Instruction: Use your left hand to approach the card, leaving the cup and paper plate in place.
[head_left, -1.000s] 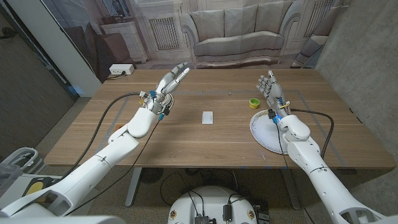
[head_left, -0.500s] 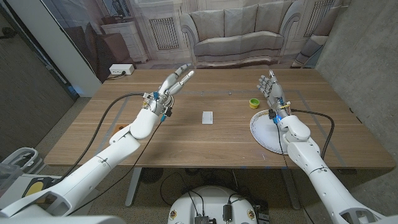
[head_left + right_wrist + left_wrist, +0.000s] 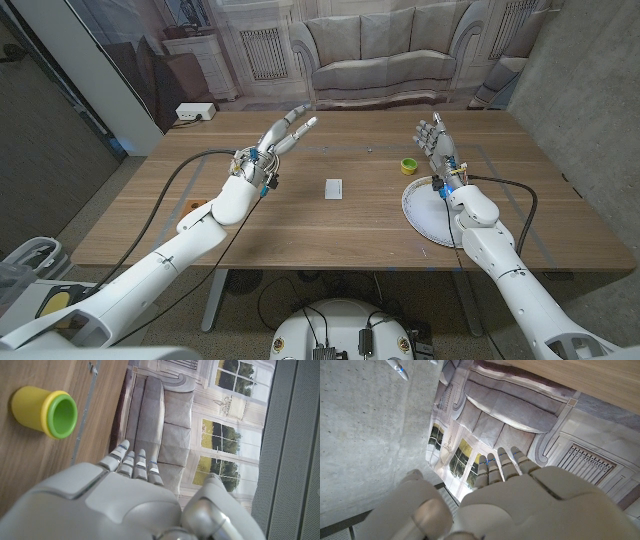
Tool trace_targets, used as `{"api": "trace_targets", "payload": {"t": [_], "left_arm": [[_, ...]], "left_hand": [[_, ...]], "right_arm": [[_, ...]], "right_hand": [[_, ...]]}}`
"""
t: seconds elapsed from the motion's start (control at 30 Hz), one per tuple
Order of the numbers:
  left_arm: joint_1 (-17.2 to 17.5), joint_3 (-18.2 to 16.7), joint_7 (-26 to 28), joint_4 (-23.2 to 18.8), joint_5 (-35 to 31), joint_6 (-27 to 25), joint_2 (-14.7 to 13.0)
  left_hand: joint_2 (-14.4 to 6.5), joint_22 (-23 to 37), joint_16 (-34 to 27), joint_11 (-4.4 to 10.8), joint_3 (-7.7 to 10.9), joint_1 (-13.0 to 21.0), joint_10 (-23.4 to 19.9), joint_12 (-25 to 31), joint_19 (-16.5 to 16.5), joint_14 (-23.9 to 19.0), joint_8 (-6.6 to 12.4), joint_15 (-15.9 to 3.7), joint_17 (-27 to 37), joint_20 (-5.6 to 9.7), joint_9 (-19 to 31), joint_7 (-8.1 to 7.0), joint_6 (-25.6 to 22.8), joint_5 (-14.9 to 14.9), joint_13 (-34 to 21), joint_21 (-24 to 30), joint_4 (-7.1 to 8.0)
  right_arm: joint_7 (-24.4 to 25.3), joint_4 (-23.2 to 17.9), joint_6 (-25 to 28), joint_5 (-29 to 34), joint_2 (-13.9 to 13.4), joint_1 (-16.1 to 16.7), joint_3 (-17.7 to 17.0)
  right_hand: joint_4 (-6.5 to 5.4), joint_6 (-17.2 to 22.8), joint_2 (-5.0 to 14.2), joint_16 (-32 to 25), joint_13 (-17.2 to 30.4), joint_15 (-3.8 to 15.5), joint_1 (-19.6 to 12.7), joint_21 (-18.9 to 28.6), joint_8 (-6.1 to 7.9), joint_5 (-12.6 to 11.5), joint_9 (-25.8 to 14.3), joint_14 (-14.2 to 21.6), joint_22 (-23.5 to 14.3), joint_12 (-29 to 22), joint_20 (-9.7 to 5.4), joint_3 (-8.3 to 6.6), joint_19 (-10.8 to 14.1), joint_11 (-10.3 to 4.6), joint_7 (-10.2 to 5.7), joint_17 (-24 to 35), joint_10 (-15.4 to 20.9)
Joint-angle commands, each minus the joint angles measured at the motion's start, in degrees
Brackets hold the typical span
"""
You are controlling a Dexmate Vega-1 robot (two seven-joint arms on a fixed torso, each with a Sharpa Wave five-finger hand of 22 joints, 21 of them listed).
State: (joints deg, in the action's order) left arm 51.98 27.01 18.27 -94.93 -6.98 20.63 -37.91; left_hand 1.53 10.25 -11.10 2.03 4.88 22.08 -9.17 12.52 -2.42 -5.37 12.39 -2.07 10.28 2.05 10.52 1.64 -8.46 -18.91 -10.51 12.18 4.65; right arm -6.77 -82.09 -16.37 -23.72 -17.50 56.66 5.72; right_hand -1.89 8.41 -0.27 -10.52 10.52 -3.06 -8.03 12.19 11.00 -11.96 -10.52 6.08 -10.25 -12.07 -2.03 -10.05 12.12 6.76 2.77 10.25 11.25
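- Swung toward 2 o'clock since a second ago: left hand (image 3: 272,143), fingers spread wide and holding nothing, hovering above the table (image 3: 300,225) at about 10 o'clock from the card (image 3: 334,188).
- Unmoved across all three head pictures: card, cup (image 3: 408,166), paper plate (image 3: 432,212) and right hand (image 3: 436,147).
- Lying flat near the table's middle, well apart from both hands: the small white card, with the yellow-green cup at its 2 o'clock and the paper plate at its 4 o'clock.
- Held upright over the plate's far rim, fingers apart, empty: right hand, with the cup just beside it in its wrist view (image 3: 46,411).
- Judged best for the step: bring the left hand down and toward 4 o'clock, fingertips leading, stopping just short of the card; keep clear of the cup side.
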Motion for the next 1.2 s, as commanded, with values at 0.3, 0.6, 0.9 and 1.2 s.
{"api": "trace_targets", "payload": {"t": [0.3, 0.6, 0.9, 1.2], "left_arm": [[-1.3, 2.6, -1.3, -3.2, -4.3, -5.4, -1.2], [-1.1, 3.4, 0.4, -5.4, -8.4, -9.2, -1.8], [-1.2, 4.7, 2.3, -6.8, -12.7, -12.9, -2.3], [-1.7, 5.9, 2.9, -7.3, -14.9, -14.5, -2.5]], "left_hand": [[-0.5, 0.1, -0.3, 0.22, -0.21, 0.4, -0.7, 0.1, -0.5, -0.6, 0.31, -0.18, 0.2, 1.98, 0.2, -0.17, -0.5, -0.7, -0.3, 0.2, 0.01], [-0.6, 0.1, -0.2, 0.49, -0.26, 0.6, -0.9, 0.0, -0.4, -0.7, 0.27, -0.3, 0.2, 1.89, 0.2, -0.28, -0.7, -0.7, -0.3, 0.1, -0.05], [-0.6, 0.1, -0.2, 0.55, -0.28, 0.8, -1.1, 0.0, -0.4, -0.8, 0.22, -0.41, 0.2, 1.86, 0.2, -0.48, -0.9, -0.8, -0.3, 0.1, -0.11], [-0.8, 0.1, -0.1, 0.71, -0.3, 1.0, -1.2, 0.0, -0.5, -0.8, 0.21, -0.66, 0.2, 1.9, 0.2, -0.7, -1.2, -0.9, -0.4, 0.0, -0.2]], "right_arm": [[-0.4, -0.1, -0.7, -0.7, 0.1, 0.4, -0.1], [0.0, -1.0, -0.2, -0.8, -0.2, 1.0, -0.3], [0.0, -1.5, -0.3, -1.0, -0.2, 1.5, -0.4], [0.4, -2.2, -0.4, -1.1, -0.4, 2.1, -0.7]], "right_hand": [[0.34, 0.6, 0.42, -0.2, 0.1, -0.01, -0.3, -0.2, 0.24, -0.1, -0.3, 0.6, -0.4, -0.3, 0.14, 0.02, 0.5, -0.02, 0.02, 0.2, 0.4], [0.38, 0.7, 0.45, -0.2, 0.1, -0.04, -0.3, -0.3, 0.28, -0.1, -0.3, 0.8, -0.4, -0.3, 0.14, 0.07, 0.6, -0.1, -0.01, 0.2, 0.5], [0.42, 0.8, 0.47, -0.2, 0.1, 0.05, -0.3, -0.3, 0.27, -0.1, -0.3, 0.8, -0.4, -0.3, 0.14, 0.12, 0.6, -0.06, -0.02, 0.2, 0.6], [0.46, 0.8, 0.5, -0.2, 0.1, 0.04, -0.2, -0.3, 0.27, -0.1, -0.3, 0.8, -0.4, -0.3, 0.17, 0.18, 0.6, -0.14, 0.09, 0.2, 0.6]]}}
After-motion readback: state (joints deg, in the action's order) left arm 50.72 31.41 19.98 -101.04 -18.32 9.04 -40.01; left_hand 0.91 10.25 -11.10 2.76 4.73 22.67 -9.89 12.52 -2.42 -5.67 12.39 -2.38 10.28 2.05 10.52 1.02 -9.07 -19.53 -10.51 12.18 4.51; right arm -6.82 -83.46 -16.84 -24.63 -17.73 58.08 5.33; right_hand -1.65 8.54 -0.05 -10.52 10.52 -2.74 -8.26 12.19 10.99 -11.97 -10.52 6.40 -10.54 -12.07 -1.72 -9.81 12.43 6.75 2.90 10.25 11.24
